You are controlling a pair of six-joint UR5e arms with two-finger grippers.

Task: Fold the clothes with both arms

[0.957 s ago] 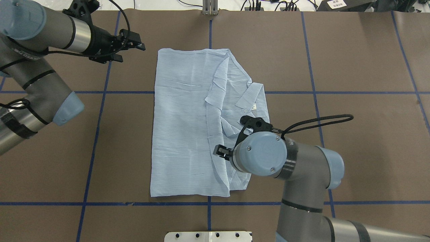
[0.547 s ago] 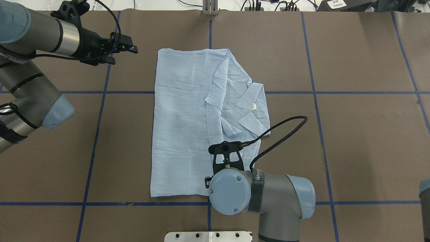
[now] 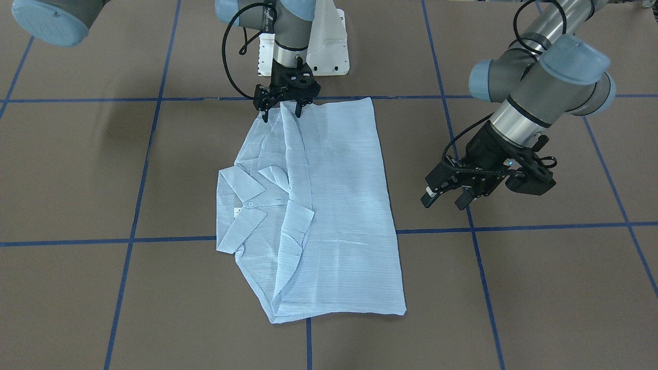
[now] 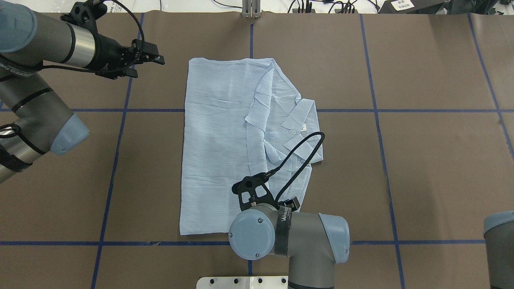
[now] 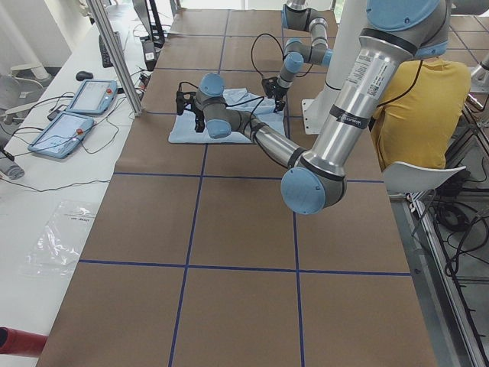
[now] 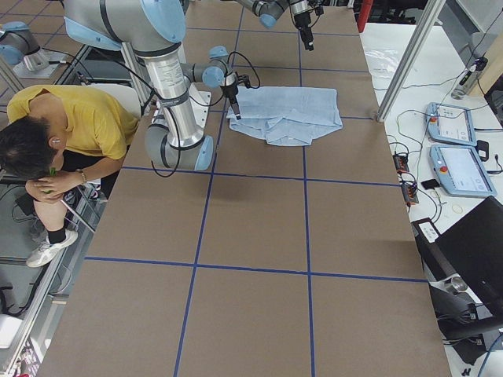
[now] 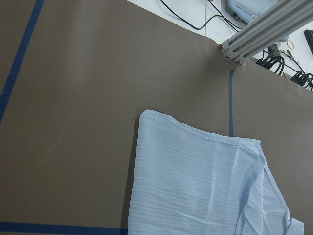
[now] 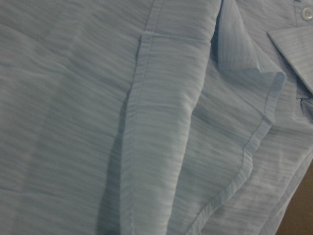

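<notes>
The light-blue shirt [image 4: 217, 140] lies flat and partly folded on the brown table, collar [image 4: 299, 116] towards the right; it also shows in the front view [image 3: 339, 205]. My right gripper [image 3: 281, 112] hangs straight down at the shirt's robot-side hem, its fingers apart either side of a fold ridge. In the overhead view its own wrist hides it. The right wrist view shows only fabric [image 8: 73, 122] close up, with a placket and a button [image 8: 307, 13]. My left gripper [image 4: 149, 61] is open and empty, above bare table left of the shirt's far corner [image 7: 151, 117].
The white pedestal base [image 3: 318, 46] stands just behind the shirt's near hem. An aluminium post [image 4: 251, 8] rises at the far table edge. Blue tape lines [image 4: 120, 110] cross the table. A person in yellow [image 6: 78, 126] sits beside the robot. Tablets [image 6: 456, 149] lie on a side bench.
My right arm has swung from over the shirt's collar side back towards the robot, to the near hem. My left gripper drew slightly left, away from the shirt, then held still.
</notes>
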